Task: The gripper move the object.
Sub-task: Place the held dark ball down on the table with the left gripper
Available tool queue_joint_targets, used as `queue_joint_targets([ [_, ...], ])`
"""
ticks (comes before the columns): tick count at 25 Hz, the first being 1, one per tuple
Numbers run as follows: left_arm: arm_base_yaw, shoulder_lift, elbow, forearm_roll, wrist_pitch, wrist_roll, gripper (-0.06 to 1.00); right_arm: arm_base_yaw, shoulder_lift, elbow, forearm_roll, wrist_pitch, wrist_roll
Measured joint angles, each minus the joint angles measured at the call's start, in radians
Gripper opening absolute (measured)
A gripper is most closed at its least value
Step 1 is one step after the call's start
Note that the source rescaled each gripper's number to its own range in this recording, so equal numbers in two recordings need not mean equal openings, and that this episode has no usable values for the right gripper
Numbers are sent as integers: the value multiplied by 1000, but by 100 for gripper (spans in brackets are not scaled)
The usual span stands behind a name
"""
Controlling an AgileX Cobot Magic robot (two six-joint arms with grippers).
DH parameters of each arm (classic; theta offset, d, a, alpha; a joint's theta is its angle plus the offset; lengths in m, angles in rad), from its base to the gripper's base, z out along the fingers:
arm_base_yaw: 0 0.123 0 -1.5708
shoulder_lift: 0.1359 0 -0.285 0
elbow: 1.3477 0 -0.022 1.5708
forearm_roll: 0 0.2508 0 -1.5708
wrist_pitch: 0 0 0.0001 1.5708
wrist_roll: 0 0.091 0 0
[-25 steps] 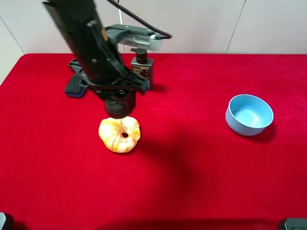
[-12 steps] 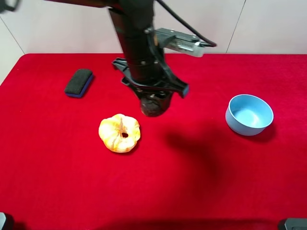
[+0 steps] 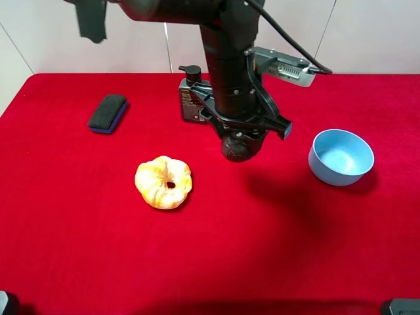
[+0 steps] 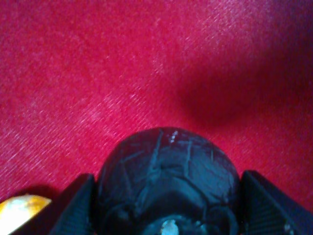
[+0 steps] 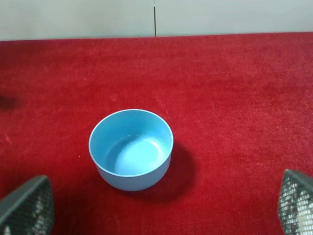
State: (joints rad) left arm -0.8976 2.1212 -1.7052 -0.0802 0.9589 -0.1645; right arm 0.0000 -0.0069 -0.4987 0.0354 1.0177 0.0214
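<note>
My left gripper point(image 3: 237, 143) is shut on the small dark ball point(image 3: 237, 148) and holds it above the red table, between the orange pumpkin-shaped thing and the blue bowl. In the left wrist view the ball point(image 4: 166, 181) fills the space between the two black fingers point(image 4: 73, 208), with red cloth beneath. My right gripper point(image 5: 161, 220) is open and empty; its mesh fingertips point(image 5: 27, 204) stand wide apart, near the blue bowl. It does not show in the exterior high view.
A blue bowl point(image 3: 341, 157) stands on the right of the red table point(image 3: 275, 249), also in the right wrist view point(image 5: 131, 148). An orange pumpkin-shaped thing point(image 3: 163, 182) lies left of centre. A black-and-blue eraser block point(image 3: 107, 113) and a dark pump bottle point(image 3: 190, 98) sit at the back.
My left arm has carried the dark ball to the right, from just above the orange pumpkin-shaped thing to the middle of the table, closer to the blue bowl.
</note>
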Motion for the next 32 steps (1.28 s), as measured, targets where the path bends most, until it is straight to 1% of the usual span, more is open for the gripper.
queue_joint_targets([
  [10,-40,62,-77,0,18,20,0,0,0,0,0,0,0],
  [16,-42,105,-139,1,26,55,0,0,0,0,0,0,0],
  [21,-42,131,-149,0,24,75,0,0,0,0,0,0,0],
  [26,-42,156,-149,0,-4,78,0,0,0,0,0,0,0],
  [32,-42,174,-149,0,-73,91,0,0,0,0,0,0,0],
])
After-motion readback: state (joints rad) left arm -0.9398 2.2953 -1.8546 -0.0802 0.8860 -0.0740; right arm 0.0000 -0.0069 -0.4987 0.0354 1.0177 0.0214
